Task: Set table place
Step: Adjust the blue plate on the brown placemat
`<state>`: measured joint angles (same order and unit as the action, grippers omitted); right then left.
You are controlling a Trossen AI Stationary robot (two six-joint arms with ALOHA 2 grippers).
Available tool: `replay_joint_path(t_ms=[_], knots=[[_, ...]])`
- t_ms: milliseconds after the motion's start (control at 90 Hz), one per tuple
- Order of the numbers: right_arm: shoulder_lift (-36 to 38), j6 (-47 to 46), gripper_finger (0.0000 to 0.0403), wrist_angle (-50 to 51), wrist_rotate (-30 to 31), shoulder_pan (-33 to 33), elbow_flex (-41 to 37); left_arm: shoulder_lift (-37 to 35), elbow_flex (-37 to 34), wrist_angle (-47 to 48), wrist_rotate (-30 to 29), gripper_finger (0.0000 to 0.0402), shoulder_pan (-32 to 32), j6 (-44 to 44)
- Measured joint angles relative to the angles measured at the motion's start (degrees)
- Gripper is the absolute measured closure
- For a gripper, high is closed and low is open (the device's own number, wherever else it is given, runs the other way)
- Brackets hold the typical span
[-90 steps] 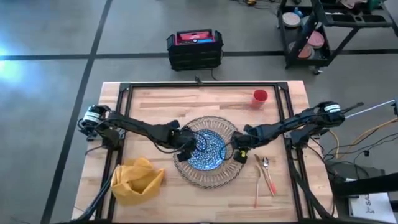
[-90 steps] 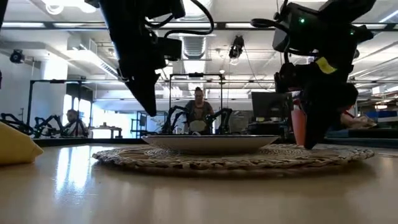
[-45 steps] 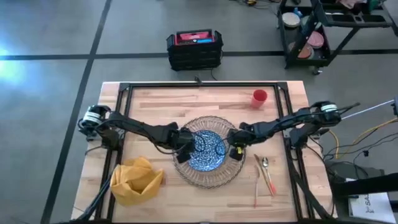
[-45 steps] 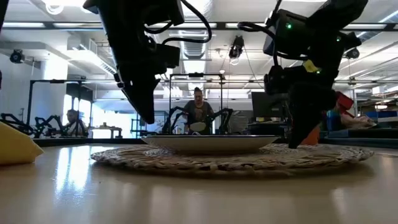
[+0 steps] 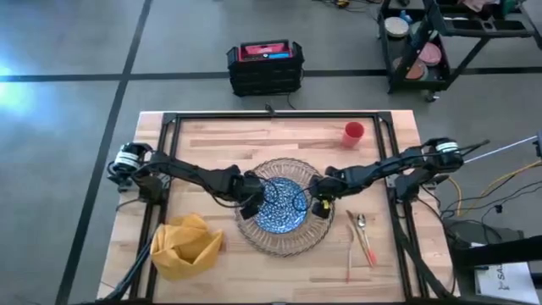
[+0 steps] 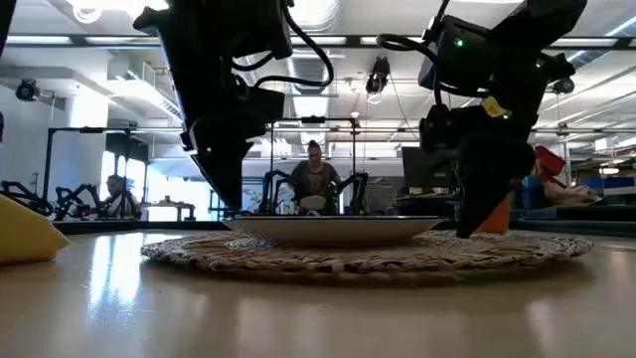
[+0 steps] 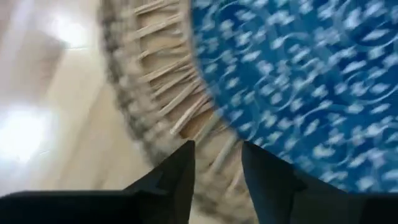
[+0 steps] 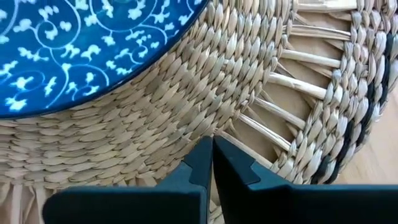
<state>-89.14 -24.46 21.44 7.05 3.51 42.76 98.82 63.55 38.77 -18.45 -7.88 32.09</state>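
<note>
High view: wooden worktop fills the middle of the frame, and at its centre sits a round woven straw placemat (woven straw in the right wrist view, not glass) with a blue-patterned plate centred on it. Left gripper comes in from the left edge of the worktop and sits over the left rim of the placemat, just beside the blue plate. In the left wrist view its jaws are slightly spread, a narrow gap between them, with the fringe of the mat and the plate just ahead; nothing is visibly pinched. Right gripper comes in from the right and sits over the right rim of the placemat, close to the plate edge. In the right wrist view its jaws are pressed together, tips down at the weave beside the plate. Yellow napkin lies crumpled at the lower left of the worktop, well apart from the mat. Red cup stands upper right. Orange-handled cutlery lies right of the mat, near the right gripper. Low view: both arms hang down to either side of the plate; people are seen in the room behind.
</note>
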Motion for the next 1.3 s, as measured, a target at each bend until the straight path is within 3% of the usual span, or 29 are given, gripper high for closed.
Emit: replay_joint_path(t_ms=[556, 878, 1300], knots=[[0.0, 0.58, 0.0403, -1.4, -0.03, -0.18, 0.0, 3.02, 0.6, 1.43, -1.66, 0.0323, 0.94, 0.43], [0.0, 0.72, 0.0403, -1.67, -0.01, -0.18, 0.0, 1.07, 4.95, 9.61, -5.78, 0.0328, 1.75, 0.38], [0.0, 1.76, 0.0403, -4.42, 0.02, -0.2, 0.0, 1.27, 1.44, 6.01, 4.63, 0.0338, 3.35, 0.52]])
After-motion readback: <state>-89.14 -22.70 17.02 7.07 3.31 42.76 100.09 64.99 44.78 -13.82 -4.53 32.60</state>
